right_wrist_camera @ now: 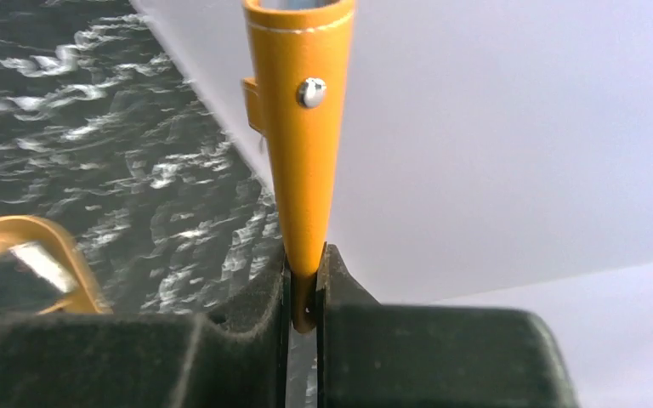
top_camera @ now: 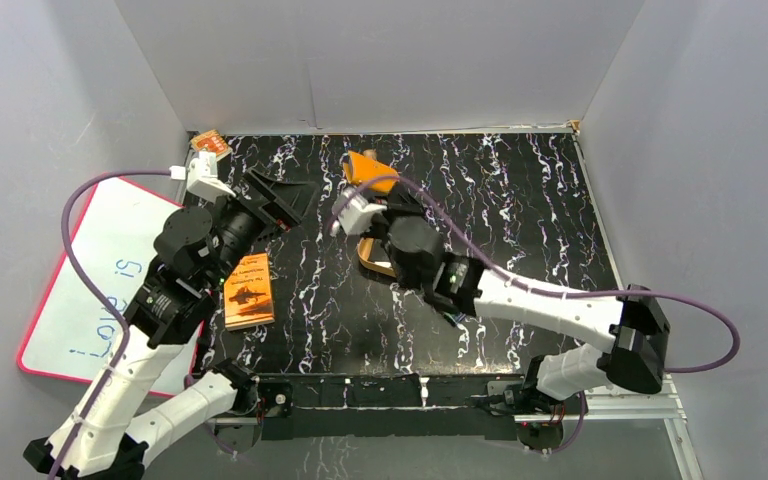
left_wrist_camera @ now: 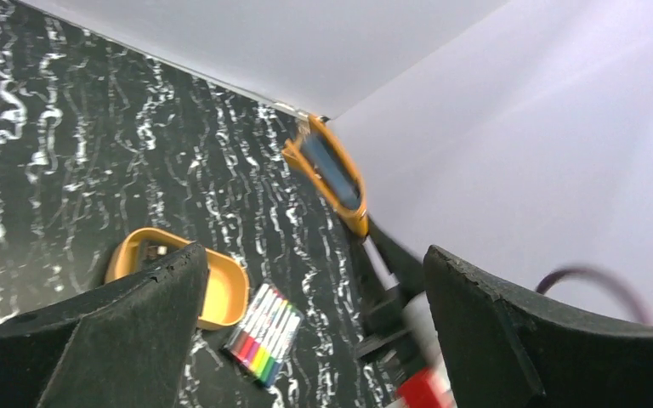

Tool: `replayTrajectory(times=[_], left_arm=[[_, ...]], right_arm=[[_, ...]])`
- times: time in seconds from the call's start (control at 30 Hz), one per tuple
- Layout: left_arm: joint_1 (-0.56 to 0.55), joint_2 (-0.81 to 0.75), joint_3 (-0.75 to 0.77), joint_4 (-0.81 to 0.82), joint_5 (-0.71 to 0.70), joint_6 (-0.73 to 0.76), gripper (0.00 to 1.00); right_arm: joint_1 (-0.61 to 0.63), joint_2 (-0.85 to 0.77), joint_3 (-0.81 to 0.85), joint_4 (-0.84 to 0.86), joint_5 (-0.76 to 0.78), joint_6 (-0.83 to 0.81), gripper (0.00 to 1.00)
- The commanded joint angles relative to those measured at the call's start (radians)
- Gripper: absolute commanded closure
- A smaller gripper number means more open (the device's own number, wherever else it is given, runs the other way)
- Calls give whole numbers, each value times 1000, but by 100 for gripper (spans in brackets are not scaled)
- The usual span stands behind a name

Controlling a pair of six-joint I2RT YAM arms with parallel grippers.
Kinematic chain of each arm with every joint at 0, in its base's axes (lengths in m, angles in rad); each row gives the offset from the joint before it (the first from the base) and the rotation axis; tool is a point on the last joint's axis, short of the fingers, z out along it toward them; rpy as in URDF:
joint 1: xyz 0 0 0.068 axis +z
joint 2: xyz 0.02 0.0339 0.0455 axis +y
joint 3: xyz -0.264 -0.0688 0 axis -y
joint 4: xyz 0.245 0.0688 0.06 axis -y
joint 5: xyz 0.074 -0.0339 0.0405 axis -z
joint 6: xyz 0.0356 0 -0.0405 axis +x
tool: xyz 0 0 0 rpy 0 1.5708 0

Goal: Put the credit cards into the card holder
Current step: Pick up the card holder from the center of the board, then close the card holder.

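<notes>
— While the right pincer [right_wrist_camera: 303, 293] pinches the card holder [right_wrist_camera: 302, 127] by its lower edge, aloft over the counter [top_camera: 520, 200], how best to load it?

— Hold it steady, mouth towards the left pincer [left_wrist_camera: 315, 255], which is spread wide and empty. I can't place the credit cards; perhaps one lies in the tan tray [left_wrist_camera: 231, 293].

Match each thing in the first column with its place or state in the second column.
1 orange leather card holder
2 pack of coloured markers
3 orange printed booklet
4 left gripper

A jaws wide apart, empty
B pinched in the right gripper
C flat near the left edge of the black marbled table
D beside the tan oval tray

Pairs: 1-B, 2-D, 3-C, 4-A
</notes>
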Motion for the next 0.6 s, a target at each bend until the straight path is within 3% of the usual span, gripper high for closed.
replayTrajectory(times=[0.0, 0.13, 0.57], left_arm=[[2, 37, -15, 131, 93, -69, 5], [2, 49, -45, 194, 150, -132, 4], [2, 98, -66, 274, 320, -223, 5]], right_arm=[[32, -75, -301, 1114, 8, -849, 100], [42, -117, -424, 1288, -114, -974, 100], [54, -130, -451, 1269, -122, -986, 100]])
